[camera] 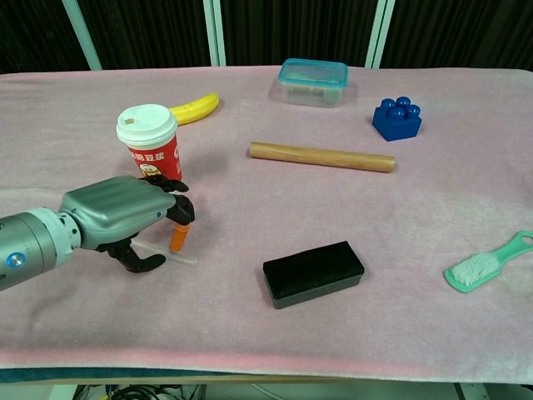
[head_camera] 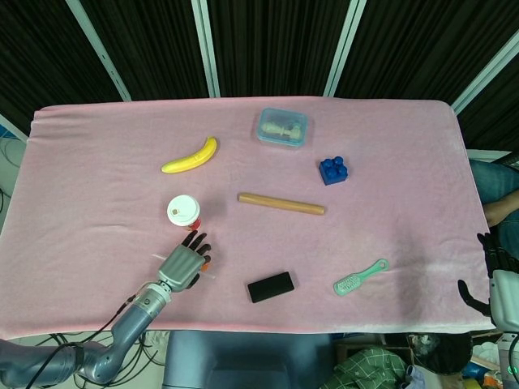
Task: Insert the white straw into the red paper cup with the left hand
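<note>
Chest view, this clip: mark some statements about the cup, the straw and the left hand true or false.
1. The red paper cup stands upright with its white lid on. True.
2. The white straw is already in the cup. False: it lies on the pink cloth, under the left hand.
3. The left hand is on the near side of the cup. True.
4. The banana lies between the cup and the black box. False: it lies behind the cup, toward the far edge.
5. The wooden rod leans on the blue block. False: they lie apart.
</note>
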`<state>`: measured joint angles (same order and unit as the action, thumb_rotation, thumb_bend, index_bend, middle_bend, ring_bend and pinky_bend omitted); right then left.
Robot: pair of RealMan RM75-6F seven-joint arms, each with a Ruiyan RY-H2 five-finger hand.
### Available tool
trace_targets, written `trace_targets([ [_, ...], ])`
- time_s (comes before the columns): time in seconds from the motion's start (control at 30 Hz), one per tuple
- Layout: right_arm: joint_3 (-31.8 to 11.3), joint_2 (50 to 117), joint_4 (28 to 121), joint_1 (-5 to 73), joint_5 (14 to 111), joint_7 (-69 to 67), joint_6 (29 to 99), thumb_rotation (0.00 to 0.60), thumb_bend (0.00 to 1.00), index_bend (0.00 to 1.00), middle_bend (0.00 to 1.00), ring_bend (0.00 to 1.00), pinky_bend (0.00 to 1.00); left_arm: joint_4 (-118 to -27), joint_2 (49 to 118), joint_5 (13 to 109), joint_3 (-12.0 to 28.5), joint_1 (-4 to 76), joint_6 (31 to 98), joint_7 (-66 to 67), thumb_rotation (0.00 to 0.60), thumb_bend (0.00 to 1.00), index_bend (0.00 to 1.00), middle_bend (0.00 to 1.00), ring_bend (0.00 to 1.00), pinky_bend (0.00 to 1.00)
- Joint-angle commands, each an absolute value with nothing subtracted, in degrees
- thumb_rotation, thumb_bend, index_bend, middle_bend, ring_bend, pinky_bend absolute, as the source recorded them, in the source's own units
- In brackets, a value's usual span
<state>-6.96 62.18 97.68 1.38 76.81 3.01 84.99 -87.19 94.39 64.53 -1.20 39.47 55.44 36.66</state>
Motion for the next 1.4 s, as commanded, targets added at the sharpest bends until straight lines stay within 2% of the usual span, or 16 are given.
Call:
trace_targets([
  [0.03, -6.97, 62.20, 97.69, 1.40, 76.82, 2.99, 84.99, 0.600, 0.28, 0.02, 0.05, 0.16, 0.20, -87.08, 94.53, 64.76, -1.29, 39.47, 55.41, 36.73, 0.600, 0.39, 0.53, 0.23, 0.02, 0.03],
  [0.47, -6.92, 62.21, 97.80, 1.43, 76.75, 2.89, 84.81, 0.600, 0.28, 0.02, 0.05, 0.16, 0.20, -89.62, 93.87, 65.95, 0.55, 39.66, 56.04, 34.50, 0.600, 0.42, 0.58, 0.23, 0.02, 0.02],
  [0.87, -6.88, 62.24, 97.81, 1.43, 76.80, 3.03, 84.84, 0.600, 0.28, 0.02, 0.05, 0.16, 0.20, -95.14, 93.24, 64.00, 3.16, 41.06, 53.87, 31.53, 0.600, 0.42, 0.58, 0.24, 0.02, 0.02],
  [0.93, -6.88, 62.22, 97.82, 1.43, 76.76, 3.02, 84.80, 0.600, 0.28, 0.02, 0.05, 0.16, 0.20, -95.78, 93.19, 63.59, 4.02, 41.67, 53.04, 30.67, 0.600, 0.42, 0.59, 0.24, 0.02, 0.02],
  [1.0, -6.82, 62.22, 97.85, 1.45, 76.79, 3.11, 84.74, 0.600, 0.28, 0.02, 0.05, 0.16, 0.20, -97.23, 93.23, 64.20, 7.23, 43.42, 51.58, 27.46, 0.600, 0.42, 0.59, 0.24, 0.02, 0.02],
  [1.4, -6.72, 62.31, 97.87, 1.50, 76.80, 3.52, 84.66, 0.600, 0.28, 0.02, 0.05, 0.16, 0.20, -97.27, 92.94, 64.68, 15.26, 47.56, 43.82, 8.39, 0.600, 0.42, 0.60, 0.27, 0.02, 0.03],
])
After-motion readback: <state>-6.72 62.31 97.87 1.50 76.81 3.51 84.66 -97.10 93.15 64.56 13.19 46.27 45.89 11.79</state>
